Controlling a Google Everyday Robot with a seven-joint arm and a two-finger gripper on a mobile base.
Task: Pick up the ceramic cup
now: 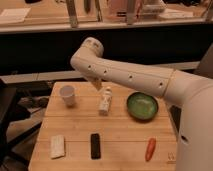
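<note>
**Closing in on the cup at the desk's back-left corner**

The small white ceramic cup (67, 95), handleless and narrowing toward its base, stands upright on the back-left part of the light wooden desk (122, 132), as we see it, with bare wood all around it. We judge the step in hand to be the approach, since nothing holds the cup yet.

The gripper (96, 84) shows only as a tan tip hanging under the bend of the large white arm (132, 77). It sits to the right of the cup and higher than its rim. How its jaws stand we cannot tell.

To do this well, we would bring the gripper across until it is centred over the cup. We would then lower it with the jaws set wider than the rim, and close only once they straddle the wall. Because the cup tapers, a grip near the top looks surer to us. A low or skewed one could let it slip or tip.

The nearest neighbour is a whitish bottle-like figure (105, 100), just below and right of the gripper's tip and near the cup. We think it is the thing most easily knocked as the wrist swings over.

Farther right lies a round green bowl (142, 106). Along the front edge we see a flat pale rectangular pad (58, 146), a black rectangular bar (95, 146) and an orange carrot-shaped piece (150, 149). All three are well apart from the cup and out of the path.
</note>
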